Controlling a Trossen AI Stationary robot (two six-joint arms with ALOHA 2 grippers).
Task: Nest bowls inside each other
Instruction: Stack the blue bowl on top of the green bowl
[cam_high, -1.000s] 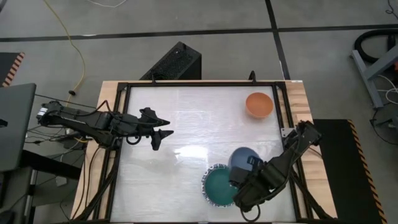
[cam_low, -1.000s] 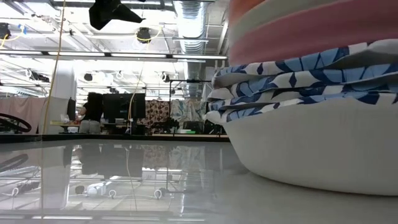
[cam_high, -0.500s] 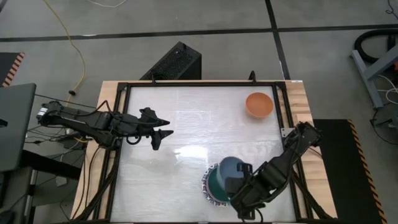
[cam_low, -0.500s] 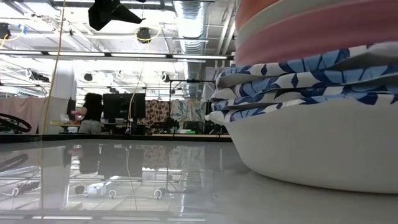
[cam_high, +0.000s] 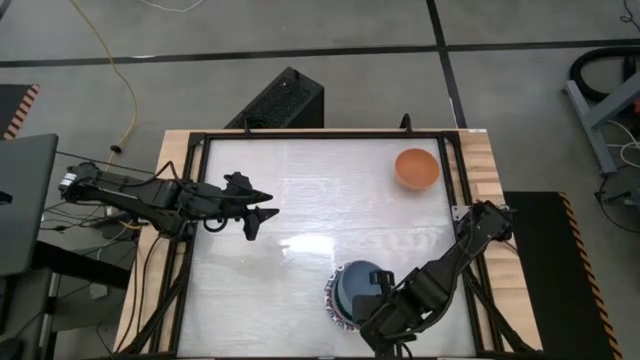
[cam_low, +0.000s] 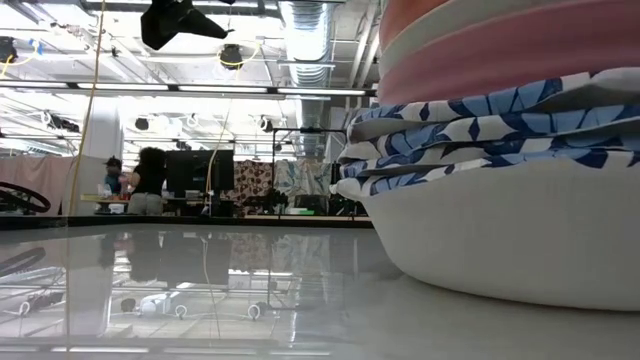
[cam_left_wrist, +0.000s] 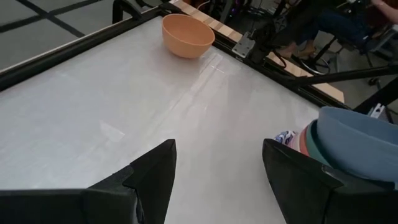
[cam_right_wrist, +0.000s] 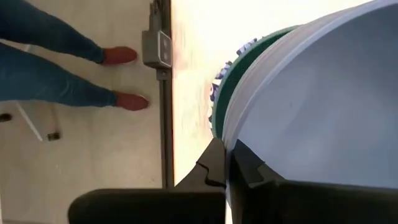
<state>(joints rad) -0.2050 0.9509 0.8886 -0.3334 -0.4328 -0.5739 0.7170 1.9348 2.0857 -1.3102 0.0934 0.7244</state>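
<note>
A stack of nested bowls (cam_high: 338, 300) stands near the table's front edge, right of centre. In the low view its white bowls with blue patterned rims (cam_low: 480, 130) carry pink and cream ones. A teal bowl (cam_right_wrist: 229, 102) tops the stack. A blue bowl (cam_high: 358, 284) hangs tilted right over it, with my right gripper (cam_high: 378, 284) shut on it. An orange bowl (cam_high: 416, 168) rests on its base at the far right. My left gripper (cam_high: 258, 214) hovers open over the table's left half, with nothing between its fingers. My right gripper pinches the blue bowl's rim (cam_right_wrist: 227, 148) on the side toward the table's near edge, one finger inside the bowl and one outside. The fingers slant down from the near right. The bowl is tilted over the teal bowl; whether it touches it, I cannot tell.
A black frame (cam_high: 196, 200) borders the white tabletop. Open table lies between the stack and the orange bowl (cam_left_wrist: 186, 35), and across the far left. A person's legs (cam_right_wrist: 56, 56) stand on the floor beyond the table's near edge.
My right gripper has carried the blue bowl toward the table's left and near edges, from beside the stack to above it, and has rolled and tipped further downward. The blue bowl now covers the teal bowl, which showed plainly before.
</note>
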